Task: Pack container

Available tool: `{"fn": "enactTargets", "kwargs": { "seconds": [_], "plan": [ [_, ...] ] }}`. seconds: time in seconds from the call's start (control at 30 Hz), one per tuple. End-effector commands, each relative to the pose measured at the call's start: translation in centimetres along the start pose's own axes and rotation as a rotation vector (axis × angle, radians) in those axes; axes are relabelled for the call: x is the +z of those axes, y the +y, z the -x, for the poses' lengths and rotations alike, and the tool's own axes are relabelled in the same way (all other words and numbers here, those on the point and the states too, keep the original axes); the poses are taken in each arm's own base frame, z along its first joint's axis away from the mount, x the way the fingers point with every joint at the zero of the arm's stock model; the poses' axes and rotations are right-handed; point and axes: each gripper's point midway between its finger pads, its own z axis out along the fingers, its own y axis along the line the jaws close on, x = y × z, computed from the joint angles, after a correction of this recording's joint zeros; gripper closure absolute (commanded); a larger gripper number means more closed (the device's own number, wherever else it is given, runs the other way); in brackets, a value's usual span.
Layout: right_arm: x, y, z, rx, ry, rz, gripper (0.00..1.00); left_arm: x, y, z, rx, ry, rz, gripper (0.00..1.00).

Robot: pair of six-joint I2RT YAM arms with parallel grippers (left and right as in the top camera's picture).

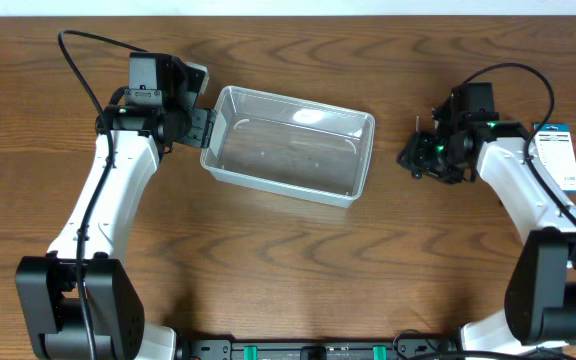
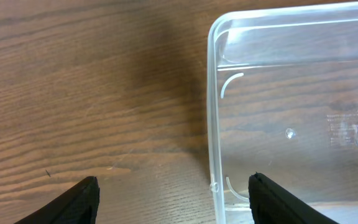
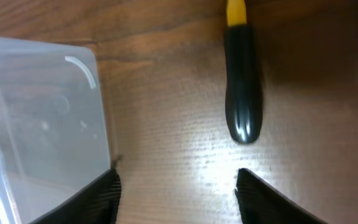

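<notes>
The container [image 1: 280,186] is a clear, empty plastic tub at the table's middle. My left gripper [image 1: 206,129] is open at its left short end. In the left wrist view the open jaws [image 2: 173,202] straddle the tub's rim [image 2: 214,112], one finger outside and one over the inside. My right gripper [image 1: 416,156] is open and empty, to the right of the tub. In the right wrist view its jaws [image 3: 179,196] hang over bare table, between the tub's corner [image 3: 101,106] and a black-handled tool with a yellow shaft [image 3: 242,93] lying just ahead.
A small flat white-and-blue box [image 1: 559,157] lies at the far right, beside the right arm. The wooden table [image 1: 298,260] stretches in front of the tub. The black-handled tool is hidden under the right gripper in the overhead view.
</notes>
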Motion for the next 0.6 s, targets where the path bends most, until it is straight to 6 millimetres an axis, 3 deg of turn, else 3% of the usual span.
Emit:
{"fn": "enactTargets", "kwargs": {
  "seconds": [0.0,0.07,0.37,0.57],
  "plan": [
    [1.0,2.2,0.0,-0.034,0.01,0.067,0.76,0.7,-0.1,-1.0,-0.017,0.03,-0.015,0.31],
    [1.7,3.2,0.4,-0.063,-0.005,0.087,0.88,0.7,-0.1,-1.0,-0.017,0.03,-0.014,0.31],
    [3.2,6.6,1.7,-0.157,-0.082,0.149,0.88,0.7,-0.3,-1.6,-0.02,0.055,-0.02,0.31],
    [3.6,7.5,2.4,-0.173,-0.114,0.17,0.99,0.7,-0.3,-1.7,-0.02,0.06,-0.021,0.31]
  ]
}}
